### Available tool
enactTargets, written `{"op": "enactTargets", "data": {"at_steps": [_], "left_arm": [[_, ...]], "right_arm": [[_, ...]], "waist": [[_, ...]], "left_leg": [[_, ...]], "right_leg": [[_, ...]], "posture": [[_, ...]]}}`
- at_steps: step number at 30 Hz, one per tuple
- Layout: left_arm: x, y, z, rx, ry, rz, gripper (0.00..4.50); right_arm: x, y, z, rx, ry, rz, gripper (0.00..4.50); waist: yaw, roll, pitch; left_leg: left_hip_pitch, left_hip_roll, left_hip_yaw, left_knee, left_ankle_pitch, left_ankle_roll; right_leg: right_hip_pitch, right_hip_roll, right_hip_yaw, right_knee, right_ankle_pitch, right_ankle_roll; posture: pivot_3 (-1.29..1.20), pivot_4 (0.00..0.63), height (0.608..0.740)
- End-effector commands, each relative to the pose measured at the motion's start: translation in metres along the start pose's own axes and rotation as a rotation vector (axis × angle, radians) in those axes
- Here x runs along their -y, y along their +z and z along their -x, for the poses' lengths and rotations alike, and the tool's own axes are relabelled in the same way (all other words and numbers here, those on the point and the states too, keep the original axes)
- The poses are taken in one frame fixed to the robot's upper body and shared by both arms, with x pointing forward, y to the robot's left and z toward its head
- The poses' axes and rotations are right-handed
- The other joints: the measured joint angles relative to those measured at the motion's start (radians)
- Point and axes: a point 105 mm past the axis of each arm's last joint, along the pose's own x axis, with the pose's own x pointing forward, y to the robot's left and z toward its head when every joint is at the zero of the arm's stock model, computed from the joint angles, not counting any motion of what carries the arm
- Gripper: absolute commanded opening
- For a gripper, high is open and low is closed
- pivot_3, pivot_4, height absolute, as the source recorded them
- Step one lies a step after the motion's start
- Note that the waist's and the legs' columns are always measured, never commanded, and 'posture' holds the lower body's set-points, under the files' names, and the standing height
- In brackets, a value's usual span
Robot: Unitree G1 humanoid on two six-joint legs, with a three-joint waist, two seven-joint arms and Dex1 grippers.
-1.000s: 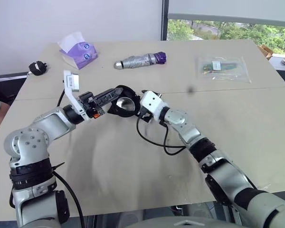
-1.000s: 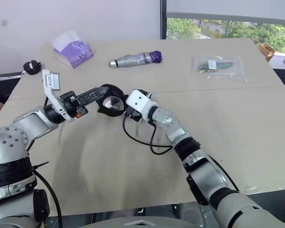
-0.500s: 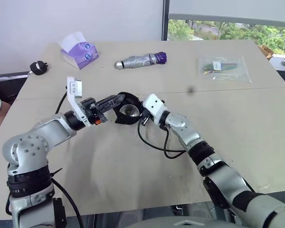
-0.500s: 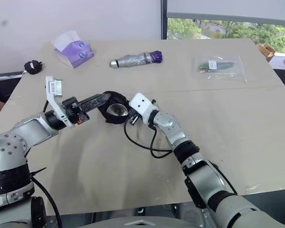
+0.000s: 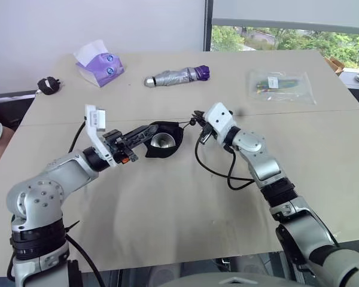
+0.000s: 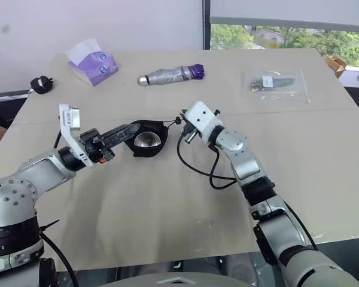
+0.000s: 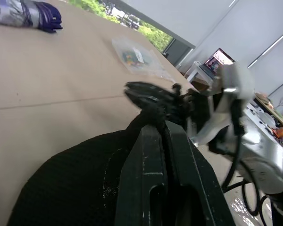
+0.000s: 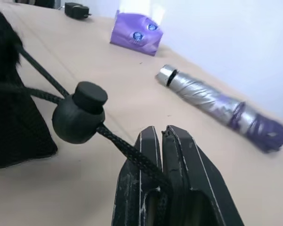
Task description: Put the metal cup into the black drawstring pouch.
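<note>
both arms reach inward, left tool [image 5: 148, 131] and right tool [image 5: 195, 117] clamped.

On the table [image 5: 167, 209], the pouch [image 5: 164, 140] sits near the middle with the cup [image 5: 161, 141] inside it. The left gripper [image 5: 148, 131] meets the pouch from the left, at its rim; the right gripper [image 5: 197, 116] is just right of the pouch, on its cord [image 8: 127, 146]. Along the far side, from left to right: an adapter [image 5: 47, 85], a tissue pack [image 5: 97, 64], an umbrella [image 5: 176, 76] and, well apart, a plastic bag [image 5: 280, 84].
</note>
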Motion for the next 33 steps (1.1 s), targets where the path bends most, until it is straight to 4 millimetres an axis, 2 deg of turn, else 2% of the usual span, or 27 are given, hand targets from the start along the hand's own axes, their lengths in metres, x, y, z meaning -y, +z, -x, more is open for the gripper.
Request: {"op": "enactTargets", "data": {"at_steps": [1, 4, 8, 13, 23, 27, 28, 29, 33], "left_arm": [[0.013, 0.005, -0.011, 0.017, -0.023, -0.173, 1.19], [0.024, 0.010, -0.030, 0.035, -0.060, -0.257, 2.40], [0.037, 0.009, -0.065, 0.018, -0.115, -0.353, 2.40], [0.047, 0.009, -0.101, 0.009, -0.173, -0.421, 2.40], [0.058, 0.013, -0.127, 0.039, -0.257, -0.456, 2.40], [0.070, 0.019, -0.132, 0.086, -0.321, -0.436, 1.27], [0.072, 0.019, -0.133, 0.081, -0.333, -0.440, 0.61], [0.073, 0.017, -0.133, 0.075, -0.342, -0.444, 0.22], [0.073, 0.015, -0.136, 0.071, -0.352, -0.441, 0.17]], "right_arm": [[0.026, 0.039, 0.013, 0.031, 0.009, 0.208, 0.00], [0.036, 0.058, 0.018, 0.028, 0.036, 0.343, 0.00], [0.043, 0.079, 0.022, 0.025, 0.076, 0.501, 0.00], [0.040, 0.094, 0.022, 0.035, 0.107, 0.578, 0.00], [0.037, 0.097, 0.026, 0.017, 0.126, 0.616, 0.00], [0.035, 0.096, 0.028, 0.009, 0.126, 0.613, 0.00], [0.035, 0.096, 0.028, 0.007, 0.124, 0.610, 0.00], [0.036, 0.096, 0.028, 0.005, 0.122, 0.609, 0.00], [0.038, 0.095, 0.031, -0.008, 0.107, 0.600, 0.00]], "waist": [[0.006, 0.001, 0.001], [0.019, 0.001, 0.001], [0.025, 0.001, 0.001], [0.023, 0.001, 0.001], [0.025, 0.001, 0.001], [0.025, 0.001, 0.001], [0.025, 0.001, 0.001], [0.024, 0.001, 0.001], [0.023, 0.001, 0.001]], "left_leg": [[0.000, 0.000, 0.000, 0.000, 0.000, 0.000], [0.000, -0.001, 0.000, 0.000, -0.001, 0.001], [0.000, -0.001, 0.000, 0.001, -0.002, 0.003], [0.000, -0.001, 0.002, 0.002, -0.001, 0.001], [-0.001, 0.000, 0.003, 0.003, -0.002, 0.004], [-0.001, 0.000, 0.003, 0.003, -0.002, 0.004], [-0.001, 0.000, 0.003, 0.003, -0.002, 0.004], [-0.001, 0.000, 0.002, 0.003, -0.002, 0.004], [-0.001, 0.000, 0.002, 0.003, -0.002, 0.004]], "right_leg": [[0.000, 0.001, 0.000, 0.000, 0.000, 0.000], [0.000, 0.003, 0.000, -0.001, 0.000, 0.000], [0.001, 0.005, 0.000, -0.001, 0.000, 0.000], [0.002, 0.005, -0.001, -0.001, 0.000, 0.000], [0.001, 0.007, -0.001, -0.001, 0.000, 0.000], [0.001, 0.007, -0.001, -0.001, 0.000, 0.000], [0.001, 0.007, -0.001, -0.001, 0.000, 0.000], [0.001, 0.007, -0.001, -0.001, 0.000, 0.000], [0.001, 0.007, -0.001, -0.001, 0.000, 0.000]], "posture": [[0.00, 0.150, 0.740], [0.00, 0.150, 0.740], [0.00, 0.150, 0.740], [0.00, 0.150, 0.740], [0.00, 0.150, 0.740], [0.00, 0.150, 0.740], [0.00, 0.150, 0.740], [0.00, 0.150, 0.740], [0.00, 0.150, 0.740]]}}
